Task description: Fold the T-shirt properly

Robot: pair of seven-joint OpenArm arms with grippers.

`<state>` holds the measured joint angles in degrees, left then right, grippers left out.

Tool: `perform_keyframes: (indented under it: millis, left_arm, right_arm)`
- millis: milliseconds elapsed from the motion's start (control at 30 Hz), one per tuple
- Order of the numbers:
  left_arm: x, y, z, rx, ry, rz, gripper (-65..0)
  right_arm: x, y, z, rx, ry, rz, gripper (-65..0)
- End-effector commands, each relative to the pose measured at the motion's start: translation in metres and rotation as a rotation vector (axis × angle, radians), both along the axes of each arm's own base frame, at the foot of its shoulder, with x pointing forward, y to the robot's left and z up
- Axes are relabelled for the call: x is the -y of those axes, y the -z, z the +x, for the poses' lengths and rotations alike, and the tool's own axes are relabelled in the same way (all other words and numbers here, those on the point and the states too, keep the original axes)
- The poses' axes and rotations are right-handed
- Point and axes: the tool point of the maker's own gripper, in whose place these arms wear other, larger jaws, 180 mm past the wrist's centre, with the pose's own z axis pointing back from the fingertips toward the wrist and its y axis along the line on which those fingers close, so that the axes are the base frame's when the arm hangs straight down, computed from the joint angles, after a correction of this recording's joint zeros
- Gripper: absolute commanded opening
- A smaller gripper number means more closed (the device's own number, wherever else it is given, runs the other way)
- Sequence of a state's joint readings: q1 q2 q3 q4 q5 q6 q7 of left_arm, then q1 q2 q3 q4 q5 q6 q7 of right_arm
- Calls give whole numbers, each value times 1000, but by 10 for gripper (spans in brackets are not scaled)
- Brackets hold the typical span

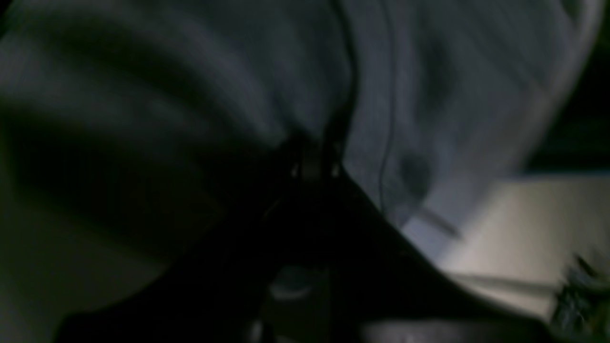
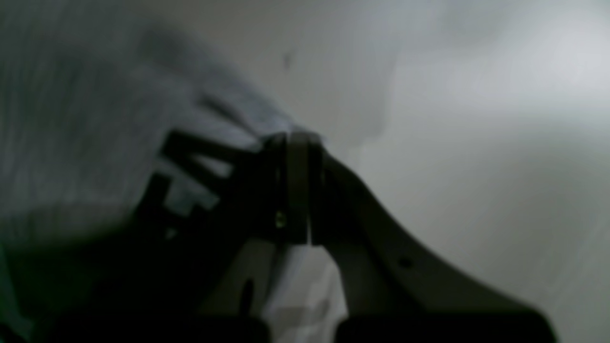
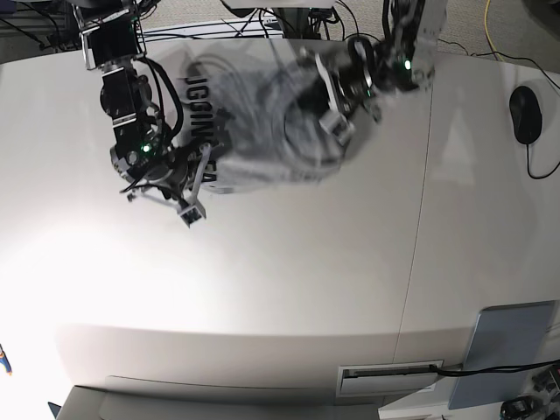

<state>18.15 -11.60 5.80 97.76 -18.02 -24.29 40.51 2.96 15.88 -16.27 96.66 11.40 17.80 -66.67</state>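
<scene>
Base view, T-shirt (image 3: 262, 122) pinched between both grippers

I saw the shirt (image 3: 262, 131) was heather grey with black block letters; the desk (image 3: 289, 280) was white.

Left arm: enters base view at 12 o'clock, reaching toward 8 o'clock. Left gripper (image 1: 314, 166): jaws pressed together, pinching the T-shirt (image 1: 429, 85).
Right arm: upper left of base view, wrist angled toward 5 o'clock. Right gripper (image 2: 293, 143): jaws closed, clamped on cloth.
</scene>
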Motion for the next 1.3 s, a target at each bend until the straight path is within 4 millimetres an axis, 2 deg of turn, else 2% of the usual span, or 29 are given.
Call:
perform_keyframes:
  millis: [0,67,167,267,367,500,633,767,867,933,1067,1167,1267]
  left_arm:
    - [-46,26,4,-51,-59,212,-650]
    - [-63,24,28,-6,-106,235,-650]
    - [-80,11,65,84,-178,219,-650]
    - [-84,-9,100,174,-223,193,-650]
    - [-78,-33,127,237,-242,133,-650]
    - [-72,-57,148,291,-249,74,-650]
    - [-69,-83,150,341,-253,39,-650]
    - [-79,-102,132,329,-286,3,-650]
    - [-98,-114,106,332,-340,1,-650]
    - [-112,-114,82,306,-369,33,-650]
    - [-142,-96,23,175,-414,145,-650]
    - [-164,-76,-27,56,-456,203,-650]
    - [-172,-58,-85,-90,-464,197,-650]
  right_arm:
    - [1,-7,4,22,-1,0,-647]
    - [2,2,-8,-13,-1,-5,-647]
    - [-4,7,-28,-33,-14,8,-647]
    - [-20,5,-50,-40,-40,64,-647]
    - [-39,1,-71,-52,-68,132,-650]
    - [-60,-11,-92,-65,-95,230,-650]
    - [-66,-29,-110,-42,-107,267,-650]
    - [-45,-48,-126,-4,-43,254,-650]
    - [-11,-65,-138,36,49,203,-650]
    - [16,-74,-149,50,115,149,-650]
    - [70,-68,-191,-40,258,45,-650]
    - [94,-66,-230,-128,342,10,-650]
    - [108,-66,-273,-213,397,-34,-650]
